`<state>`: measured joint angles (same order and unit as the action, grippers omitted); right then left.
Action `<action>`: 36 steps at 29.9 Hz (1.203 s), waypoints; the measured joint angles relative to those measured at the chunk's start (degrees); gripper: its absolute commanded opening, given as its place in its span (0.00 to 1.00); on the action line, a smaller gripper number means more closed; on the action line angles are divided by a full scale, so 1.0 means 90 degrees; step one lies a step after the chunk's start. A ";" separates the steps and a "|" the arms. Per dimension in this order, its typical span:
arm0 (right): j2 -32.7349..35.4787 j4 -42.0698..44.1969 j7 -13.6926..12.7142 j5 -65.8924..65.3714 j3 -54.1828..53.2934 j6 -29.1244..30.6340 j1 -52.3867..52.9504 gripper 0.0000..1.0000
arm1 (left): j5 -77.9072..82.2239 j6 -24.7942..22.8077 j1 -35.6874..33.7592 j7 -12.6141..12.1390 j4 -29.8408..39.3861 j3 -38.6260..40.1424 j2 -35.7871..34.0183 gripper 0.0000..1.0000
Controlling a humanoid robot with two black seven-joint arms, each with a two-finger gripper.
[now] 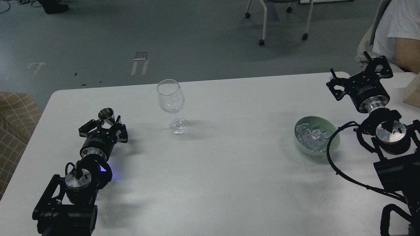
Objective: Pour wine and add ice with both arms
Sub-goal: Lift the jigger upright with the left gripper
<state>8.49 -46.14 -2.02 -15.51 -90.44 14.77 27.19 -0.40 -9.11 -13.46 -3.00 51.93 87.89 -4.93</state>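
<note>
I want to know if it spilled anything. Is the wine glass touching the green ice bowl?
Apart. The head view shows the wine glass standing left of the green bowl, with a wide stretch of bare white table between them.

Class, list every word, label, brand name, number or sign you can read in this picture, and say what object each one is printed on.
Nothing here can be read.
Right gripper: a small pale label on its black wrist housing, too small and blurred to read.
Left gripper: faint pale marks on its wrist housing, also unreadable.
Wine glass, metal cup, green bowl and white table: no lettering visible.
</note>
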 measured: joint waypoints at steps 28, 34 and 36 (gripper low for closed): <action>0.0004 0.0008 -0.0007 -0.0005 0.0000 0.0000 0.0060 1.00 | -0.0073 -0.0207 0.0009 0.0010 -0.0017 0.0051 0.0037 0.34; 0.0013 -0.0011 -0.0010 -0.0005 0.0000 0.0000 0.0037 1.00 | -0.0073 -0.0283 0.0018 0.0026 -0.0017 0.0077 0.0049 0.37; 0.0013 -0.0020 -0.0011 -0.0005 0.0000 0.0000 0.0034 1.00 | -0.0075 -0.0309 0.0017 0.0037 -0.0017 0.0081 0.0073 0.37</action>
<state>8.61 -46.32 -2.11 -15.56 -90.44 14.77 27.50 -1.07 -11.89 -13.30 -2.66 51.77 88.61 -4.28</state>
